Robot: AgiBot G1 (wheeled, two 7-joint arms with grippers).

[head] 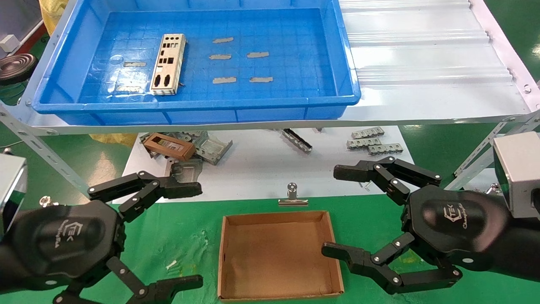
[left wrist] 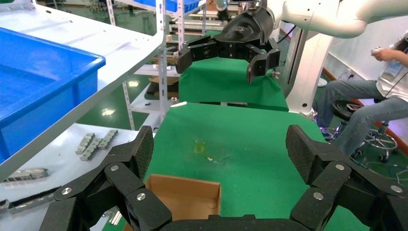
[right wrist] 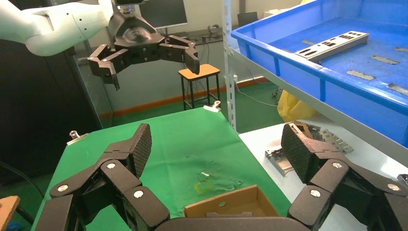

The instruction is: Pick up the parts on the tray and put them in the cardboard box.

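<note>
One part [head: 168, 64] lies flat in the tray [head: 59, 71], left of centre, long axis running away from the robot. Left gripper [head: 185, 236] and right gripper [head: 337, 211] hover spread wide beside the cardboard box [head: 278, 291]

White corrugated shelf [head: 430, 63] carrying blue tray [head: 59, 76], green mat [head: 371, 219] under cardboard box [head: 276, 253]
</note>
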